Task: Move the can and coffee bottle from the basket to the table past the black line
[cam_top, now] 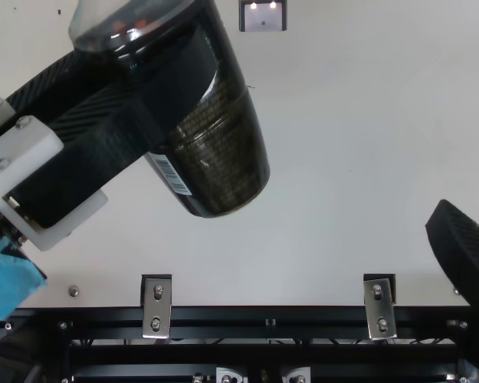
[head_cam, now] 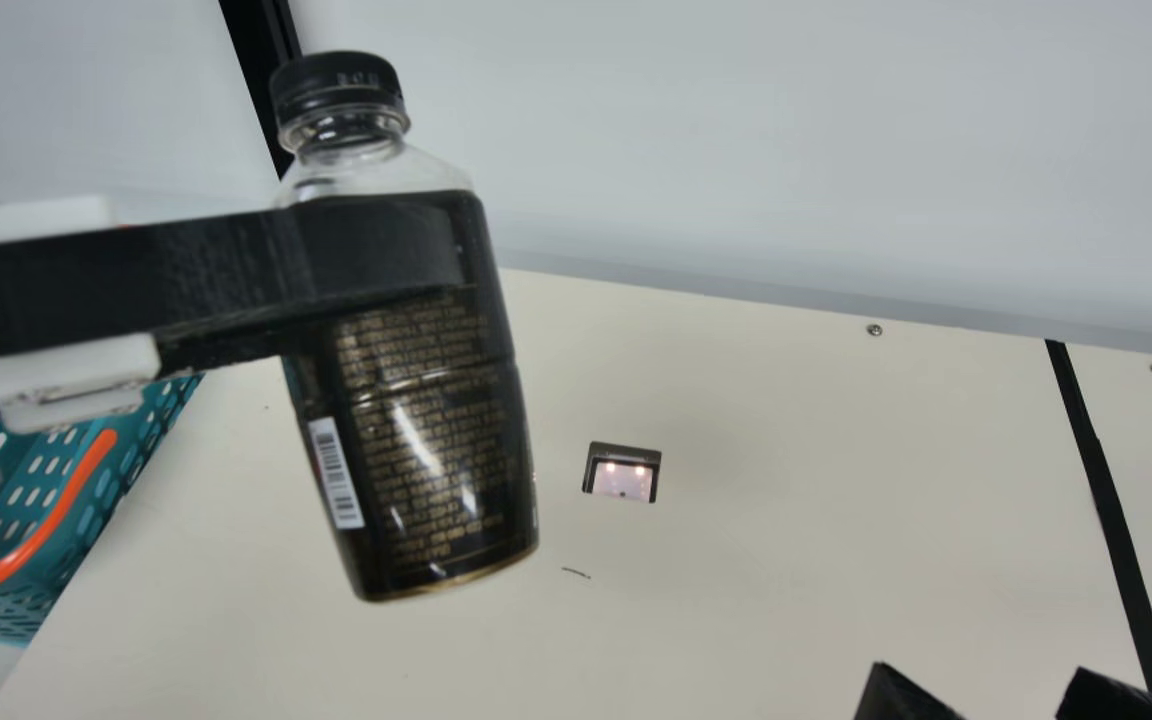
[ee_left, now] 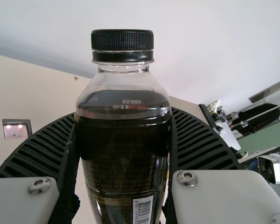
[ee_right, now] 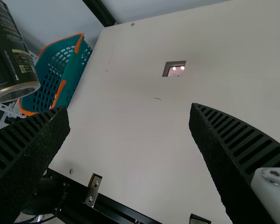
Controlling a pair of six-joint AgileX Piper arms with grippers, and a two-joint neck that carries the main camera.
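The main view shows the black line [head_cam: 1112, 510]; top view, brackets [cam_top: 157, 307].

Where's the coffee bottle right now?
Main view, left of centre: the coffee bottle is in the left gripper, tilted above the table, right of the basket.

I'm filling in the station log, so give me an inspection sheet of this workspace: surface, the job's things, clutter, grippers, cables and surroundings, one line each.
Surface: cream tabletop, with an inset panel showing two lights; black line toward the right.
Job's things: coffee bottle capped, tilted, held above the table, left of the line; teal basket by the left edge.
Clutter: light-blue piece by the left arm, kind unclear.
Grippers: left gripper closed on the bottle; right gripper open, nothing between its fingers.
Cables: thin ones below the frame.
Surroundings: pale wall behind.
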